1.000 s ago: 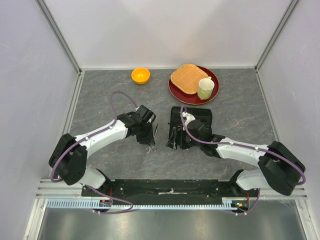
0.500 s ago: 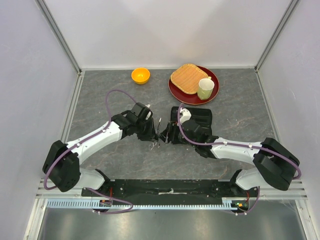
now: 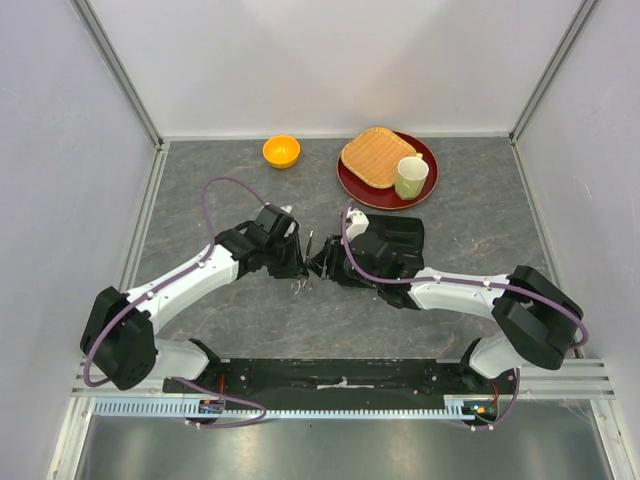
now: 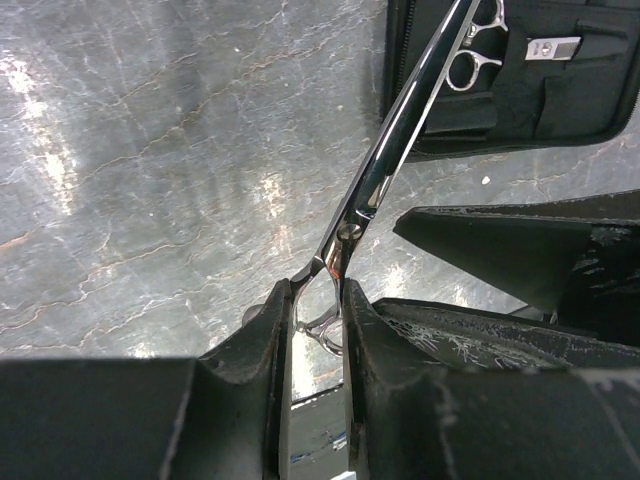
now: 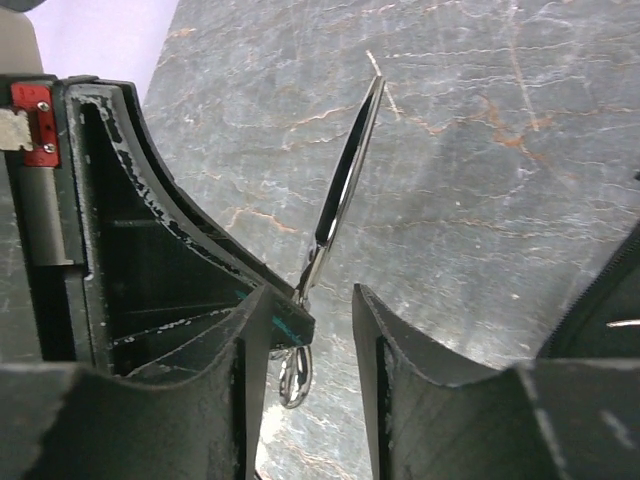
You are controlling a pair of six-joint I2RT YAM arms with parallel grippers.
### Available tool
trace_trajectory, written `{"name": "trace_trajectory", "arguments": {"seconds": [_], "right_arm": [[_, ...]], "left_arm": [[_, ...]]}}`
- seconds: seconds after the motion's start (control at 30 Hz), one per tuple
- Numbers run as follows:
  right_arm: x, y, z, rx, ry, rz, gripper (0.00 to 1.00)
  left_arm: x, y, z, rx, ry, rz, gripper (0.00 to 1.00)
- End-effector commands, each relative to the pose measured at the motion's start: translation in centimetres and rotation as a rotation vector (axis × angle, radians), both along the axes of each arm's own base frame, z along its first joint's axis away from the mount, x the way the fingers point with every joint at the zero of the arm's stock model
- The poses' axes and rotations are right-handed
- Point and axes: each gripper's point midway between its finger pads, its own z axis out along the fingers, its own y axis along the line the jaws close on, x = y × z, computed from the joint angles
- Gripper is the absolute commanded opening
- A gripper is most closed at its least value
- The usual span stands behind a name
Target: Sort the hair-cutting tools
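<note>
A grey, marble-veined table (image 3: pixel 200 200) sits inside plain white walls. An orange bowl (image 3: pixel 281 151) stands at the far edge, with a red plate (image 3: pixel 425 180) carrying a green mug (image 3: pixel 411 176) to its right.

Near the middle, the left gripper (image 4: pixel 315 300) has its fingers clamped on one pair of scissors (image 4: pixel 385 160), gripping just below the pivot. The blades are closed and slant up over the table, clear of it.

The right gripper (image 5: pixel 312 300) has come in from the other side. Its fingers stand apart on either side of the same scissors, which seem to lie against one finger, though I cannot tell if they touch.

Just behind lies the open black case (image 3: pixel 400 235), with a second pair of scissors (image 4: pixel 478 42) tucked inside. Beside them is a small silver tab (image 4: pixel 553 47) whose marking is too small to read.
</note>
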Motion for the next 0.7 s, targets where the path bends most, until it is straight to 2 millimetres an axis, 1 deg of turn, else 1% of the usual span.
{"name": "trace_trajectory", "arguments": {"seconds": [0.0, 0.13, 0.23, 0.3, 0.33, 0.37, 0.4, 0.5, 0.53, 0.6, 0.63, 0.67], "right_arm": [[1.8, 1.7, 2.1, 0.062, -0.060, -0.016, 0.44], [2.1, 2.0, 2.4, 0.074, -0.066, -0.025, 0.42], [2.7, 1.3, 2.6, 0.072, -0.074, -0.074, 0.41], [3.2, 0.4, 2.5, 0.055, -0.083, -0.129, 0.43], [3.4, 0.0, 2.8, 0.050, -0.087, -0.152, 0.43], [3.5, -0.6, 2.6, 0.025, -0.083, -0.172, 0.45], [3.9, -1.2, 2.7, 0.011, -0.093, -0.204, 0.45], [4.1, -2.7, 3.6, -0.014, -0.119, -0.253, 0.49], [3.9, -3.1, 4.3, -0.009, -0.129, -0.259, 0.51], [3.9, -3.7, 4.6, -0.014, -0.141, -0.271, 0.52], [3.7, -3.8, 5.0, -0.004, -0.147, -0.272, 0.54], [3.7, -3.8, 5.1, -0.005, -0.155, -0.263, 0.54]], "left_arm": [[-1.4, -3.8, 4.9, -0.212, -0.074, -0.155, 0.02], [-1.6, -3.8, 5.2, -0.221, -0.085, -0.162, 0.02], [-1.6, -3.6, 5.2, -0.216, -0.091, -0.154, 0.02], [-1.5, -3.3, 5.0, -0.204, -0.092, -0.141, 0.02], [-1.5, -3.2, 5.0, -0.199, -0.092, -0.135, 0.02], [-1.3, -2.9, 4.7, -0.181, -0.090, -0.118, 0.02], [-1.3, -2.7, 4.5, -0.171, -0.088, -0.113, 0.02], [-1.1, -2.4, 4.2, -0.151, -0.084, -0.097, 0.02], [-1.1, -2.5, 4.1, -0.150, -0.084, -0.095, 0.02], [-1.0, -2.5, 4.2, -0.150, -0.085, -0.094, 0.02], [-0.9, -2.5, 4.2, -0.150, -0.086, -0.093, 0.02], [-1.0, -2.6, 4.3, -0.154, -0.083, -0.096, 0.02]]}}
